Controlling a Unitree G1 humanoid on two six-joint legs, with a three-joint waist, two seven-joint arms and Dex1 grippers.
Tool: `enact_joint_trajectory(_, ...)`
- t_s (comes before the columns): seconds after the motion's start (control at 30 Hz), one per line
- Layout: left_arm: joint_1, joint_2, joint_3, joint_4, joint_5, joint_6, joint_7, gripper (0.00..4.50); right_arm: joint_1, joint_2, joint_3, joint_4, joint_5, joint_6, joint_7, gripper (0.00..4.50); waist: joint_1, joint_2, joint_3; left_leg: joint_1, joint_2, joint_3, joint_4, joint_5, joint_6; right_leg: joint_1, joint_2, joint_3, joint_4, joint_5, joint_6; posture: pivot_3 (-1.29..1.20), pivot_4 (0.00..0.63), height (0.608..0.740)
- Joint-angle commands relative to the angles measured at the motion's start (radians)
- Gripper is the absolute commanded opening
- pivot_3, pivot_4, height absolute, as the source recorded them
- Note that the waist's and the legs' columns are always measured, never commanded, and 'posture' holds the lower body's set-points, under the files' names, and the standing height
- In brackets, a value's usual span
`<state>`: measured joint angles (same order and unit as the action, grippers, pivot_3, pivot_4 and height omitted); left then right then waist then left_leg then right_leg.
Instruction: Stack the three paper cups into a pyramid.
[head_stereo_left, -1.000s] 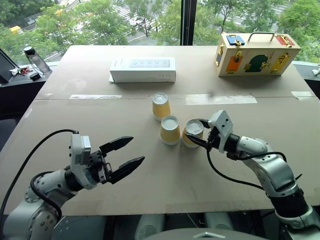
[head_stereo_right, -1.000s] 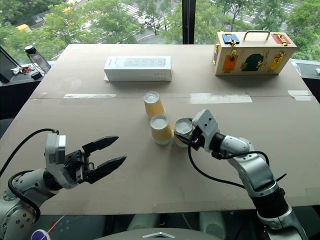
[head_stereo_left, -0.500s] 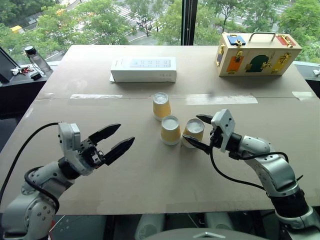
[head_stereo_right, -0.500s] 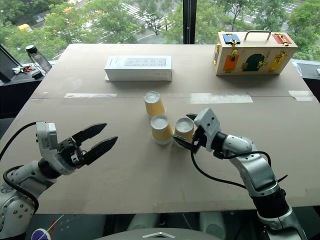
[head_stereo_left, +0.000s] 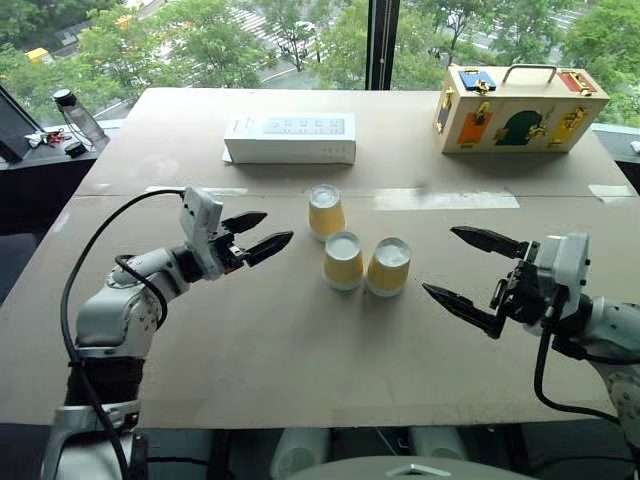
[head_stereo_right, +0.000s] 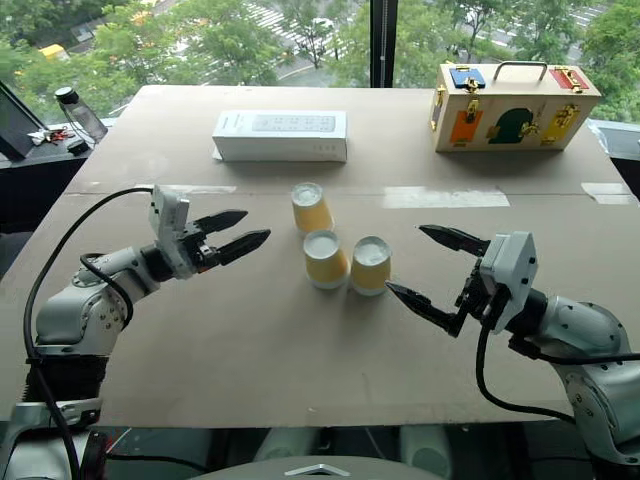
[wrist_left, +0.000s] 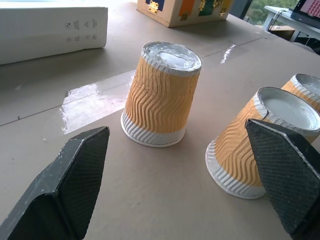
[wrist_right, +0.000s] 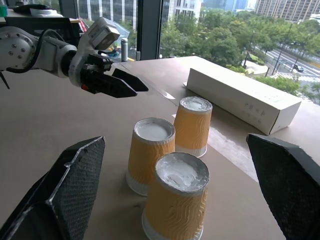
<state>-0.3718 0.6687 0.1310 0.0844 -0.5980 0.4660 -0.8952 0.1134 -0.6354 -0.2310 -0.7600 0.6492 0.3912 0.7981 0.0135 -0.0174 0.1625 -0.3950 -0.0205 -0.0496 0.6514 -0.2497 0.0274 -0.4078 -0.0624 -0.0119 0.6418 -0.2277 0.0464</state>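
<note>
Two cups (head_stereo_left: 343, 260) (head_stereo_left: 388, 266) touch as a base; third (head_stereo_left: 325, 211) at eleven o'clock, unstacked; both hands (head_stereo_left: 256, 235) (head_stereo_left: 472, 270) wide open, empty.

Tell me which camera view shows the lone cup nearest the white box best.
The left wrist view: the lone cup stands upside down, close and unobstructed between the open left pincer fingers. The eye views show it small from above, behind the pair. In the right wrist view a nearer cup partly covers it.
</note>
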Motion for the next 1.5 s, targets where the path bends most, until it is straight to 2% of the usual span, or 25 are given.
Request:
enact_joint_trajectory(0.03,-0.086,-0.022,-0.041,0.083,0.057,-0.058,-0.052,4.5,0.045,-0.018,-0.086,-0.093,0.048,-0.014,-0.016,4.45,-0.001,-0.001,0.0,0.0,0.0,0.0,0.0,0.0,0.0,0.0,0.0,0.0,0.0,0.0,0.0,0.0,0.15,0.74)
enact_joint_trajectory(0.23,-0.261,-0.09,-0.118,0.256,0.147,-0.131,-0.128,4.5,0.184,-0.004,-0.157,-0.166,0.034,-0.043,-0.058,4.45,-0.002,-0.003,0.0,-0.001,-0.001,0.0,0.002,0.0,0.0,0.0,-0.001,0.001,0.0,0.0,0.001,0.0,0.15,0.74)
enact_joint_trajectory(0.57,-0.409,-0.168,-0.171,0.441,0.282,-0.221,-0.133,4.5,0.232,0.006,-0.141,-0.2,0.015,-0.062,-0.109,4.45,-0.002,-0.004,0.0,-0.001,-0.001,0.0,0.002,0.0,0.0,0.0,0.0,0.001,0.001,0.0,0.001,0.0,0.15,0.74)
enact_joint_trajectory(0.6,-0.414,-0.171,-0.174,0.453,0.293,-0.23,-0.134,3.98,0.229,0.007,-0.138,-0.2,0.017,-0.064,-0.113,4.5,-0.002,-0.004,0.0,-0.001,-0.001,0.001,0.002,0.0,0.0,0.0,-0.001,0.001,0.001,0.0,0.001,0.0,0.15,0.74)
enact_joint_trajectory(0.63,-0.416,-0.173,-0.176,0.463,0.302,-0.24,-0.14,3.74,0.226,0.007,-0.135,-0.199,0.019,-0.065,-0.117,4.5,-0.003,-0.004,0.001,-0.001,-0.001,0.001,0.002,0.0,0.0,0.0,-0.001,0.001,0.001,0.0,0.001,0.0,0.15,0.74)
enact_joint_trajectory(0.77,-0.416,-0.176,-0.163,0.474,0.323,-0.289,-0.135,2.29,0.212,0.001,-0.128,-0.192,0.023,-0.063,-0.125,4.5,-0.002,-0.004,0.001,-0.001,-0.001,0.0,0.002,0.0,0.0,0.0,0.0,0.0,0.001,0.0,0.001,0.0,0.15,0.74)
enact_joint_trajectory(0.83,-0.415,-0.177,-0.138,0.468,0.315,-0.299,-0.115,2.24,0.203,-0.002,-0.128,-0.184,0.025,-0.063,-0.124,4.5,-0.002,-0.004,0.001,-0.001,-0.001,0.0,0.002,0.0,0.0,0.0,0.0,0.001,0.001,0.0,0.001,0.0,0.15,0.74)
enact_joint_trajectory(0.93,-0.418,-0.176,-0.083,0.41,0.262,-0.278,-0.106,2.24,0.184,-0.004,-0.127,-0.169,0.031,-0.062,-0.124,4.5,-0.002,-0.004,0.001,-0.001,-0.001,0.0,0.002,0.0,0.0,0.0,0.0,0.001,0.001,0.0,0.001,0.0,0.15,0.74)
enact_joint_trajectory(1.1,-0.435,-0.152,-0.031,0.139,0.086,-0.021,-0.139,2.24,0.143,-0.009,-0.11,-0.14,0.033,-0.062,-0.117,4.5,-0.001,-0.005,0.001,-0.002,-0.001,0.0,0.002,0.0,0.0,0.0,-0.001,0.0,0.001,0.0,0.001,0.0,0.15,0.74)
enact_joint_trajectory(1.23,-0.428,-0.125,-0.049,-0.066,-0.035,0.17,-0.16,2.24,0.123,-0.006,-0.089,-0.109,0.021,-0.076,-0.103,4.5,-0.001,-0.005,0.002,-0.002,-0.001,0.0,0.002,0.0,0.0,0.0,-0.001,0.001,0.001,0.0,0.001,0.0,0.15,0.74)
enact_joint_trajectory(1.5,-0.386,-0.103,-0.131,-0.199,-0.038,0.217,-0.199,2.24,0.165,0.006,-0.088,-0.085,0.001,-0.125,-0.066,4.5,-0.001,-0.005,0.002,0.0,-0.001,0.0,0.002,0.0,0.0,0.0,0.0,0.001,0.002,0.0,0.001,0.0,0.15,0.74)
